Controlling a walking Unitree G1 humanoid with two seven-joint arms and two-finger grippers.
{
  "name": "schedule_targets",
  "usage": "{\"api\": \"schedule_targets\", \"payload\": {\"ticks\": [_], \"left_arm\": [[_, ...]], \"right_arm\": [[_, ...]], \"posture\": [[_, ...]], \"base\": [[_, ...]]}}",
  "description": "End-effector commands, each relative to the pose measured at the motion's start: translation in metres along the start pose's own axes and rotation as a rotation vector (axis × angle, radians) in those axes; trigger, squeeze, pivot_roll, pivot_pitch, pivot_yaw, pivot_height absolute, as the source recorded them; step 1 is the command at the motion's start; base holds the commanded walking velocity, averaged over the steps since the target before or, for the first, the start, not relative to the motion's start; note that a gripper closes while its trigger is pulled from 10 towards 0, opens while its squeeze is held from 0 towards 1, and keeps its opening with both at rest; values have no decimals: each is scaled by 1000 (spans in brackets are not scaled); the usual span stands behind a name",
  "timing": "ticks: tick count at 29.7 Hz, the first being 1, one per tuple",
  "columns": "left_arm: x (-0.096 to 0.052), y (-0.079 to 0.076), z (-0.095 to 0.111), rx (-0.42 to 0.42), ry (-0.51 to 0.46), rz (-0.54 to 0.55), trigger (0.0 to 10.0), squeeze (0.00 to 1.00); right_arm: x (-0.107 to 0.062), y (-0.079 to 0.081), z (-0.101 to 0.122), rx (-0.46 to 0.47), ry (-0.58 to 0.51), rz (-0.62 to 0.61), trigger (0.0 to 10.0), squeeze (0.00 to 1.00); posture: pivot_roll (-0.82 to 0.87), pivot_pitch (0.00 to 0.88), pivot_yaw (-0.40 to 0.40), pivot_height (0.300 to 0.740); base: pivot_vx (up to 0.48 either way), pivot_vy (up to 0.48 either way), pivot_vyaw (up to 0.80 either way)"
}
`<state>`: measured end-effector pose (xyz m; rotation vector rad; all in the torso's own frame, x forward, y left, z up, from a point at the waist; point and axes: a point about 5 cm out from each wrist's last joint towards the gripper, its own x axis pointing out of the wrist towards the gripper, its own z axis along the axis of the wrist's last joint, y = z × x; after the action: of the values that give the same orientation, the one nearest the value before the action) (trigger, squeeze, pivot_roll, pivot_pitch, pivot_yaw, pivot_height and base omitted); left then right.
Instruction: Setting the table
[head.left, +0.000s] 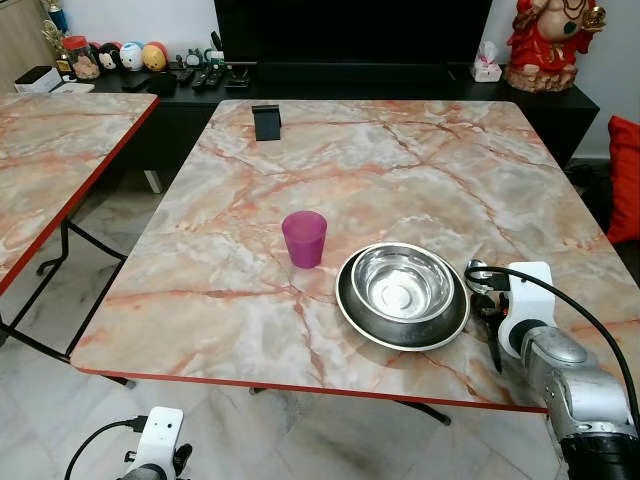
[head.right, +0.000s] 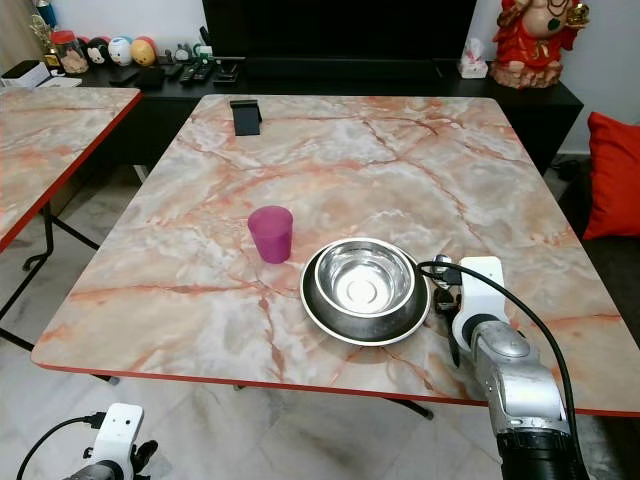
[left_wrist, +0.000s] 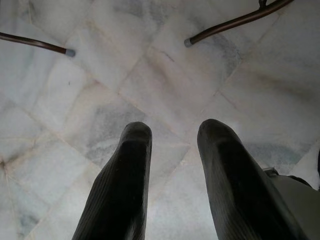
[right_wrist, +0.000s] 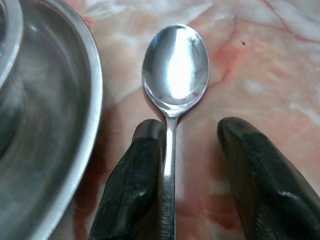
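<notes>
**Steel spoon lying between parted fingers**

The right gripper (right_wrist: 192, 145) is reaching low over the marble table (head.left: 400, 170), fingers spread around the spoon (right_wrist: 175, 75), right of the steel plate (head.left: 402, 300). The left gripper (left_wrist: 172, 135) is hanging open near the floor.

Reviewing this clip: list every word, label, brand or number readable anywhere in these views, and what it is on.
None can be read.
Purple cup, steel bowl, steel plate and spoon: no markings seen.
Small black object on the table: no text visible.
Jar on the sideboard: too small to tell.
</notes>
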<state>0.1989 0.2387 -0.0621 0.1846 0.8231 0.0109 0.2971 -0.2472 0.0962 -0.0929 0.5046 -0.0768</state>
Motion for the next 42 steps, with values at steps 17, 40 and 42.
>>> {"api": "schedule_targets", "payload": {"ticks": [17,40,42], "left_arm": [[0,-6,-4,9,16,-9,10000,0],[0,-5,-3,20,12,-11,10000,0],[0,-6,-2,21,11,-13,10000,0]], "right_arm": [[-2,-6,7,25,-23,-19,10000,0],[2,8,-5,134,81,-20,10000,0],[2,9,-5,136,93,-19,10000,0]], "posture": [[6,40,-1,740],[8,34,10,740],[8,34,10,740]], "base": [[0,0,0],[0,0,0],[0,0,0]]}}
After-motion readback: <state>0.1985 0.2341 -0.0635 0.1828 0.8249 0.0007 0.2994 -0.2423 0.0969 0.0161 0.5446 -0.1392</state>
